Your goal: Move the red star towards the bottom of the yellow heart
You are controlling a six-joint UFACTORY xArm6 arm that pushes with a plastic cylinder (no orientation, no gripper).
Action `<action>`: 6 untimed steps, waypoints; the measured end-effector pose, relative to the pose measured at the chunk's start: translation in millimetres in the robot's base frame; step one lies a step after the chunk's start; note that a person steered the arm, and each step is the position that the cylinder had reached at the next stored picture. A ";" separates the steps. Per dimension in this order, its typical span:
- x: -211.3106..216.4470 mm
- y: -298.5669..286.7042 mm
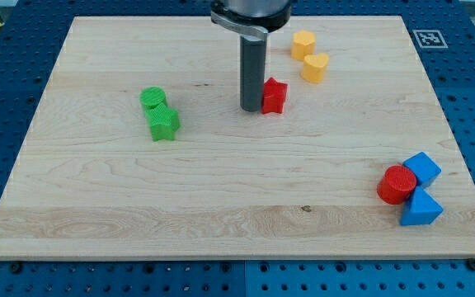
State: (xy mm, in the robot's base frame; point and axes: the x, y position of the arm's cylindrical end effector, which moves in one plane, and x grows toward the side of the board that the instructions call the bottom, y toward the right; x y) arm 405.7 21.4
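Near board's top centre, my tip presses red star's left side; rod carries no jaws. Yellow heart sits up-right of star, apart, yellow hexagon just above it.

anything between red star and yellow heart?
No. In the camera view the board between the red star and the yellow heart is bare. My tip sits against the star's left.

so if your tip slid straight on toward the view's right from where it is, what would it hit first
My tip sits just left of the red star, apparently touching it, so it would meet that first; the yellow heart lies further up-right.
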 end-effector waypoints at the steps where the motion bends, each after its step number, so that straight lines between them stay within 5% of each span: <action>1: 0.0 17.0; 6: -28.1 9.4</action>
State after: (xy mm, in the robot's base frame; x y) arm 377.6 30.7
